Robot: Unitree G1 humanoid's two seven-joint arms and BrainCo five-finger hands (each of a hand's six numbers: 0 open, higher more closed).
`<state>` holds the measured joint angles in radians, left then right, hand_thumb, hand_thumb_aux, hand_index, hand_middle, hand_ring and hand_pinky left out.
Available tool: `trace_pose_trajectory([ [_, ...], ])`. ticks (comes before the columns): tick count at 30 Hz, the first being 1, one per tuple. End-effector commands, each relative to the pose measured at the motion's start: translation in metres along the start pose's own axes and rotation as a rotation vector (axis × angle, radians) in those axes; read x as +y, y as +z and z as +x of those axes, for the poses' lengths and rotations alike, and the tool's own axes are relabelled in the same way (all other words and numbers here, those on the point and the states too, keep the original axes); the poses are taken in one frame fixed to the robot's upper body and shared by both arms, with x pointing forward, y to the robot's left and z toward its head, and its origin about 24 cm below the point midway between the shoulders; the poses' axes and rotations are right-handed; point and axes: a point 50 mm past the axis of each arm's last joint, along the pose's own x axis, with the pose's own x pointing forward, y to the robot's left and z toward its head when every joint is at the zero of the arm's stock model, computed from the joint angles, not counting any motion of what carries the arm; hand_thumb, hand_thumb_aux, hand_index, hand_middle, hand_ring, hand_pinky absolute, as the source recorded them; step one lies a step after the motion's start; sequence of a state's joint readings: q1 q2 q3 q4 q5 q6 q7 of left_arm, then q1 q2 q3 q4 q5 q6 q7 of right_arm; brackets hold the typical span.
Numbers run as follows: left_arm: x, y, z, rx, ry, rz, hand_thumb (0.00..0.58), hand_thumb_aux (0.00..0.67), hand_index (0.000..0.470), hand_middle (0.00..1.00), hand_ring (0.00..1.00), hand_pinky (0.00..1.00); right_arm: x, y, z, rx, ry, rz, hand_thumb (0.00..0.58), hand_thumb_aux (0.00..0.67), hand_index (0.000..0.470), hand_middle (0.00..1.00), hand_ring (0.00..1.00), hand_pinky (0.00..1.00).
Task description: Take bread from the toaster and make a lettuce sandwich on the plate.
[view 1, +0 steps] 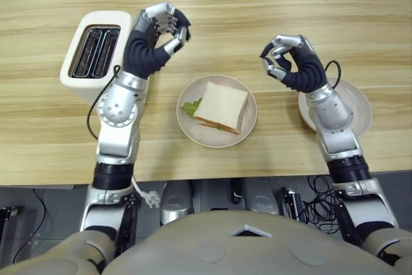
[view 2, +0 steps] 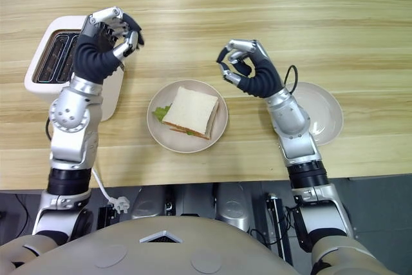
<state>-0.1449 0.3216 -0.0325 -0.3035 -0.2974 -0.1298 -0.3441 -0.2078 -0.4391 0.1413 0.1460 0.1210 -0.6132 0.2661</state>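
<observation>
Black-gloved left hand (view 1: pixel 156 35), right hand (view 1: pixel 295 62): fingers (view 1: pixel 282 42) curled, empty.

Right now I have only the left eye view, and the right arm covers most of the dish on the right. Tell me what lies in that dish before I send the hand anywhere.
Observer: The right eye view looks past the right arm: the dish is bare inside, nothing in it.
Operator: Give me its near rim against the table edge.
Observer: The near rim stops short of the table's front edge, with a strip of wood between them.
Operator: Say how much the arm overlaps.
Observer: In the right eye view the arm crosses only the left rim; the rest lies open.
</observation>
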Motion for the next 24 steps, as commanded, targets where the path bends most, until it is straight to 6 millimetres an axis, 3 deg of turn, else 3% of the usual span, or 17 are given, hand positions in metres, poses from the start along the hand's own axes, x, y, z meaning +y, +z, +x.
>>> trace_pose_trajectory([
  [1,-0.004,-0.004,-0.018,0.093,-0.158,-0.129,0.58,0.67,0.46,1.0,1.0,1.0,0.007,-0.009,-0.014,0.087,0.158,0.189,0.58,0.67,0.46,1.0,1.0,1.0],
  [8,-0.019,-0.033,-0.07,0.367,-0.409,-0.143,0.58,0.67,0.46,1.0,1.0,1.0,0.01,-0.018,-0.059,0.259,0.532,0.425,0.58,0.67,0.46,1.0,1.0,1.0],
  [15,-0.035,-0.051,-0.118,0.61,-0.636,-0.114,0.58,0.67,0.46,1.0,1.0,1.0,0.024,-0.025,-0.094,0.442,0.831,0.435,0.58,0.67,0.46,1.0,1.0,1.0],
  [17,-0.04,-0.055,-0.126,0.664,-0.702,-0.072,0.58,0.67,0.46,1.0,1.0,1.0,0.03,-0.028,-0.101,0.489,0.898,0.386,0.58,0.67,0.46,1.0,1.0,1.0],
  [20,-0.043,-0.072,-0.136,0.777,-0.807,0.112,0.58,0.67,0.46,1.0,1.0,1.0,0.038,-0.042,-0.104,0.58,0.963,0.151,0.58,0.67,0.46,1.0,1.0,1.0],
  [24,-0.04,-0.094,-0.129,0.818,-0.838,0.332,0.58,0.67,0.46,1.0,1.0,1.0,0.045,-0.056,-0.096,0.601,0.984,-0.128,0.58,0.67,0.46,1.0,1.0,1.0],
])
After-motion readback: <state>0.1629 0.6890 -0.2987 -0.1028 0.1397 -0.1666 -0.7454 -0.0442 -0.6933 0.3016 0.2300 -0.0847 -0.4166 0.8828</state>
